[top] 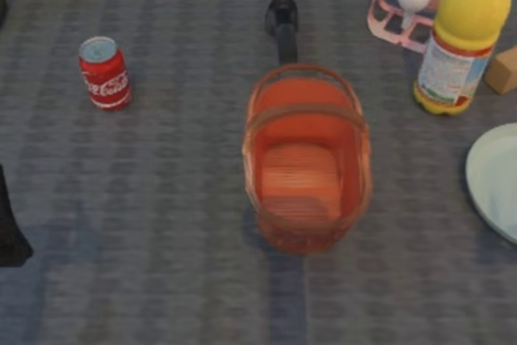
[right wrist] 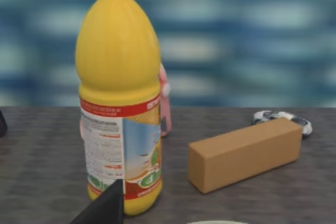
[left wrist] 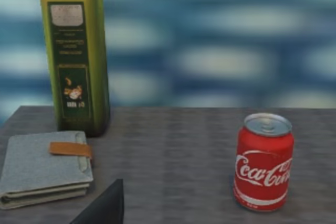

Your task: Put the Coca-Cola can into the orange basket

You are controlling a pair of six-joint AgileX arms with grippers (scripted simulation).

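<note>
1. Coca-Cola can (top: 104, 73) stands upright on the tabletop (top: 161, 199), silver top up, at about 10 o'clock from the centre in the top view. Nothing touches it.
2. In the left wrist view the can (left wrist: 263, 162) stands alone on bare tabletop, white script facing the camera.
3. Orange basket (top: 307, 159) sits near the centre of the tabletop, well apart from the can, at the can's 4 o'clock. Thin arched handle spans its width. Interior holds nothing visible.
4. A dark handled object (top: 282, 26) lies at the basket's 12 o'clock, its end just behind the basket's far rim; what it is cannot be told.
5. Left arm (top: 10, 224): only a dark part shows at the 9 o'clock edge of the top view, well apart from the can. Left tool: a dark tip (left wrist: 102, 208) shows at the wrist view's edge; spread cannot be told.
6. Right arm does not show in the top view. Right tool: a dark tip (right wrist: 102, 208) only; spread cannot be told.
7. Green glass bottle (left wrist: 76, 51) and grey wallet (left wrist: 44, 169) with a tan strap appear in the left wrist view, well apart from the can.
8. At 2 o'clock: yellow bottle (top: 464, 34) with red cap, upright; pink wire-grid object (top: 404, 2) just beside it; tan block (top: 502, 70) close by.
9. White plate (top: 494, 179), partly visible, at the 3 o'clock edge.
</note>
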